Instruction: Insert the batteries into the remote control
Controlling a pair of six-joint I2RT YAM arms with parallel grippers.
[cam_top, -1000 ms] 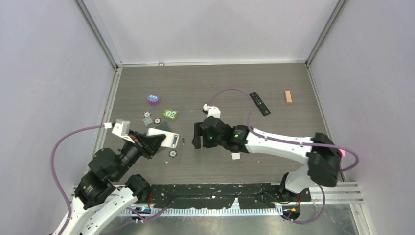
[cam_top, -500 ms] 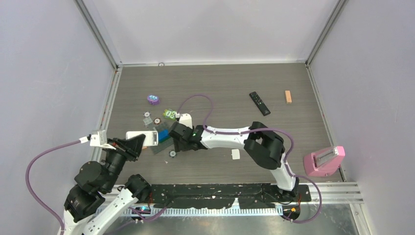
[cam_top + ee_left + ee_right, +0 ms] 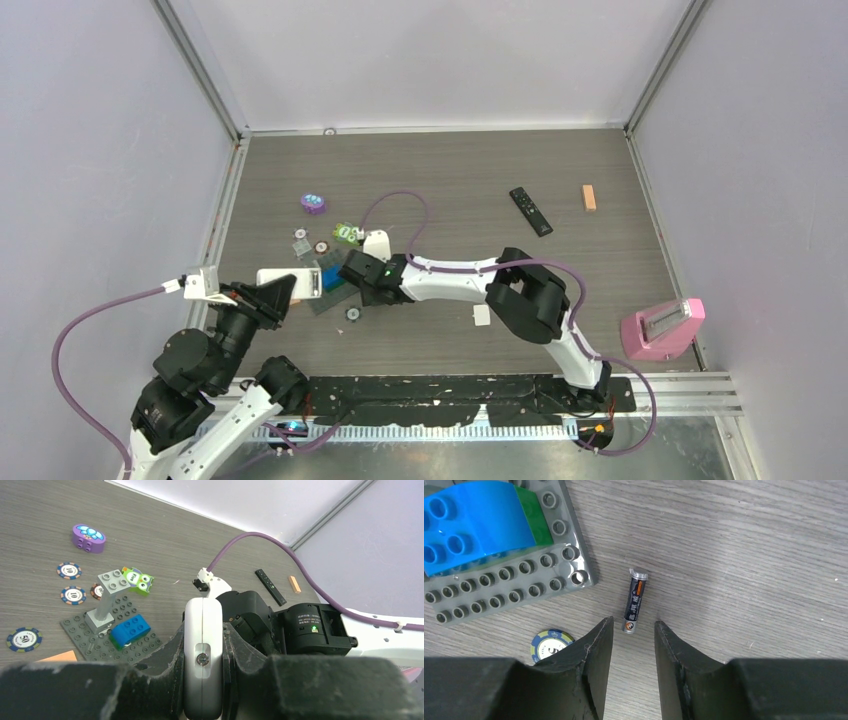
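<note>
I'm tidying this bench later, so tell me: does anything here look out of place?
A battery lies loose on the table beside the grey baseplate, one end between the open right pincer's tips, amid a blue brick and a poker chip. The left pincer grips the white remote on edge.

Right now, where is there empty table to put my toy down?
The widest bare wood runs along the back wall, behind the purple brick and black remote. There's more on the right, between that remote and the pink box. It's crowded around the grey baseplate: chips, a battery and the white remote.
</note>
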